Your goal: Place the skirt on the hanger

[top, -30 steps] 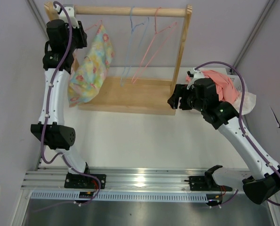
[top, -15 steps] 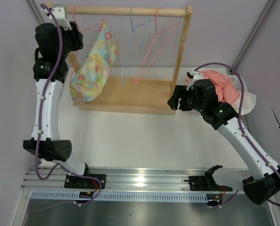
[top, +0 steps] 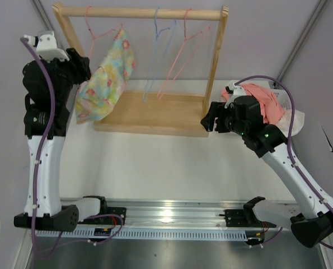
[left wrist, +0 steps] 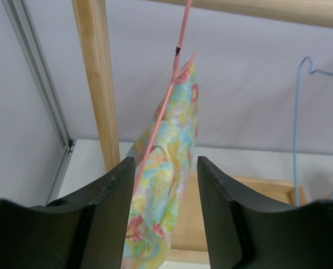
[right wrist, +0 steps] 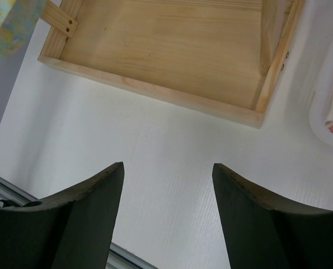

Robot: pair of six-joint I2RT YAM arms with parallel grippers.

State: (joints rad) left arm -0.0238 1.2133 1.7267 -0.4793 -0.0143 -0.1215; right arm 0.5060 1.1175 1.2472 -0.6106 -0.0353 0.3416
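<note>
Since the skirt (top: 107, 75) hangs draped on the pink hanger (top: 89, 25), hooked at the left end of the wooden rack (top: 155, 12), the task looks done bar backing away.

Top view: left gripper (top: 83, 67) sits just beside the cloth's left edge. Can't tell contact from here, and the wrist hides its jaws. Right gripper (top: 207, 120) hovers near the rack's right post, probably parked clear of the work. Coral garment (top: 264, 98) lies behind it, half covered by the arm.

Left wrist: fingers spread, nothing pinched. Skirt hangs beyond the gap, off the hanger's sloped wire. Its lower hem is cut off by the frame and the hook is out of shot. One blue hanger (left wrist: 295, 140) at right, partly cropped.

Right wrist: jaws wide apart and empty, looking down on the table (right wrist: 155, 168) and rack base. A sliver of skirt shows in the top-left corner.
</note>
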